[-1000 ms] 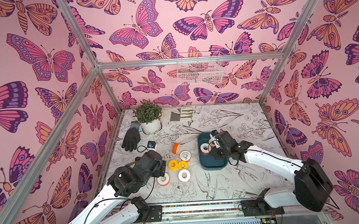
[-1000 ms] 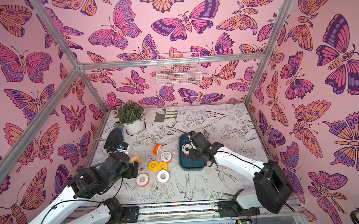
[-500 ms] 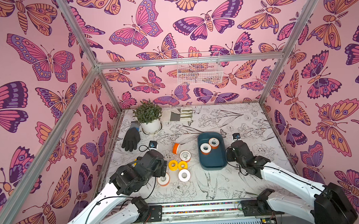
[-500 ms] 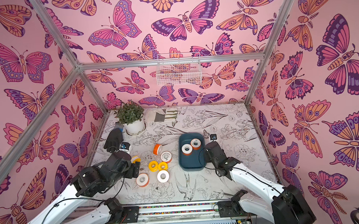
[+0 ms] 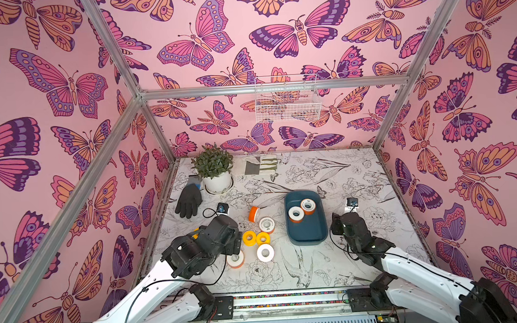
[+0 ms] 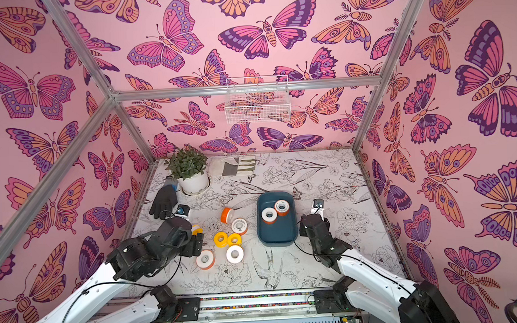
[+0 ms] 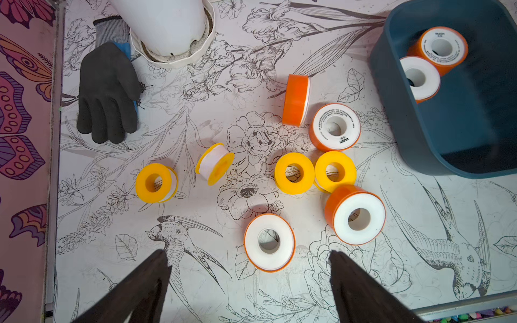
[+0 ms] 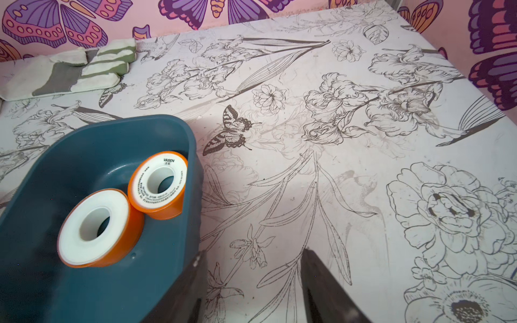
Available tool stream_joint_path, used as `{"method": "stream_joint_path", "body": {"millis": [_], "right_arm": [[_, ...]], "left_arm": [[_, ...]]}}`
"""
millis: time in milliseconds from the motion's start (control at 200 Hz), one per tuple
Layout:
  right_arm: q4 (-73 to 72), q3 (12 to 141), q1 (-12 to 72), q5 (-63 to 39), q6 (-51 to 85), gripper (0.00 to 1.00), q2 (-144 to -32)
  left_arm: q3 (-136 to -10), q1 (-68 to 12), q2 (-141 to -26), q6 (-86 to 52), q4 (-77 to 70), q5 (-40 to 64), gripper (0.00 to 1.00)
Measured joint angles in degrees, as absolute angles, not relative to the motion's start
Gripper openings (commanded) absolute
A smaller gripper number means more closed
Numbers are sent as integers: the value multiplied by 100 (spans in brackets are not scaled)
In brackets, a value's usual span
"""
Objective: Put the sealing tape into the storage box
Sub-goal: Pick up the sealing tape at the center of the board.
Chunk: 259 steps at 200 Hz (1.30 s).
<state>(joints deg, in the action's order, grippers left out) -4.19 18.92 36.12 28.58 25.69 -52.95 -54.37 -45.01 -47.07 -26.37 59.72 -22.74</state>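
In both top views, two round orange-spooled rolls of sealing tape [image 5: 295, 214] lie in the smooth teal storage box [image 5: 309, 229]. Left wrist: left claw [image 7: 249, 257] spread wide, eight loose rolls [image 7: 293, 173] on the printed desk [image 7: 195, 251]. Right wrist: right claw [image 8: 253, 253] parted, empty.

Two tape rolls [image 5: 296, 214] in storage box [image 5: 308, 235]

I have the storage box [image 5: 307, 233] right of centre on the table [image 5: 316, 273], two rolls of sealing tape [image 5: 290, 214] touching in its far end. The loose rolls [image 7: 279, 173] lie scattered to its left. A potted plant [image 5: 214, 170] stands in the far left corner, a glove [image 5: 189, 198] just before it, a pale glove [image 5: 262, 165] to its right by the back wall. My right end effector [image 8: 253, 251] sits just right of the box, my left end effector [image 7: 247, 256] before the loose rolls.
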Motion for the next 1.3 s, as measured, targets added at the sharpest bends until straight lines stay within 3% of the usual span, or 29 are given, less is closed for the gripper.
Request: {"method": "stream_joint_path", "body": {"millis": [185,375,626,851,1297], "right_arm": [[-519,1608,3612,2950,2646,72,-4803],[-519,1603,3612,2974,2663,73,-4936],[-519,1603,3612,2987,2679,76,-4954],[-519,1610,3612,2998,2676,77,-5107],[-519,1612,3612,2998,2679,78,-5109]], "left_arm": [[-5481,-4486,-5144,-2639,5749,-1944,94],[-5769,-4436,-6287,-2620,5166,-1796,96],[-6689,-4386,-8667,-2576,4364,-1780,96],[-7017,-4023,-9546,-2554,4158,-1747,96],[-7262,-3439,-10604,-2421,3883,-1118,80]]}}
